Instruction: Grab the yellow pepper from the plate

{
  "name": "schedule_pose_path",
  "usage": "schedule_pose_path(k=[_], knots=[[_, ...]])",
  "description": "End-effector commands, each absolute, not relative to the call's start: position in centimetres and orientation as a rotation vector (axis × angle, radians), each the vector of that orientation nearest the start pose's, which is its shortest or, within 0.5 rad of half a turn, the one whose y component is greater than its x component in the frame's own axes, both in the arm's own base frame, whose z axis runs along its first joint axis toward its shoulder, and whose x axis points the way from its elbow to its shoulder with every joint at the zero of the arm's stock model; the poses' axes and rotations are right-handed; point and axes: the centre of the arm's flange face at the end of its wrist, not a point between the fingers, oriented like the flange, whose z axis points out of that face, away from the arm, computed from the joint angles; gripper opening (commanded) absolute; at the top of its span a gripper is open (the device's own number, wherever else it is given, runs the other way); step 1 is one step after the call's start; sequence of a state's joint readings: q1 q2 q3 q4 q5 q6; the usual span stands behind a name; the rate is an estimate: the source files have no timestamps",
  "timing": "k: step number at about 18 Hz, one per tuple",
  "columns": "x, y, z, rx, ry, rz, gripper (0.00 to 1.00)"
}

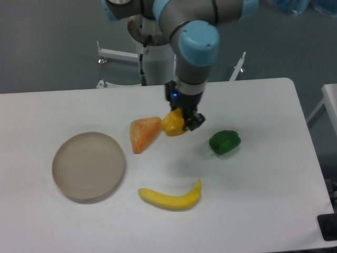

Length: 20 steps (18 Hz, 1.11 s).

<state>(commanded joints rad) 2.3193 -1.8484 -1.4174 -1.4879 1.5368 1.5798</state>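
My gripper [182, 122] hangs over the middle of the white table and is shut on the yellow pepper [173, 125], a small blocky yellow-orange piece that sticks out to the left of the fingers. The pepper is held above the table, just right of the orange wedge. The plate [88, 166], a round beige-tan dish with a raised rim, sits empty at the left, well apart from the gripper.
An orange wedge-shaped piece [144, 133] lies left of the gripper. A green pepper [225, 142] lies to its right. A long curved banana [170, 197] lies toward the front. The robot base [152, 58] stands behind the table's far edge.
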Motion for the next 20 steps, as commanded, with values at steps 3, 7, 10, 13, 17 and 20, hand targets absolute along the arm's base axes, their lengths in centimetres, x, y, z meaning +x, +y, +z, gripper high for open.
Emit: schedule_pose_path(k=[3, 7, 10, 13, 17, 20], knots=[[-32.6, 52.5, 41.4, -2.866, 1.369, -0.06, 0.11], [-34.9, 52.0, 40.2, -2.845, 1.411, -0.082, 0.12], [-35.1, 52.3, 40.0, -2.835, 1.405, -0.085, 0.12], [-35.3, 52.7, 39.8, -2.833, 1.407, -0.055, 0.12], [-35.3, 53.0, 39.5, -2.83, 1.414, -0.05, 0.12], [-35.3, 53.0, 39.4, -2.83, 1.414, -0.049, 0.12]])
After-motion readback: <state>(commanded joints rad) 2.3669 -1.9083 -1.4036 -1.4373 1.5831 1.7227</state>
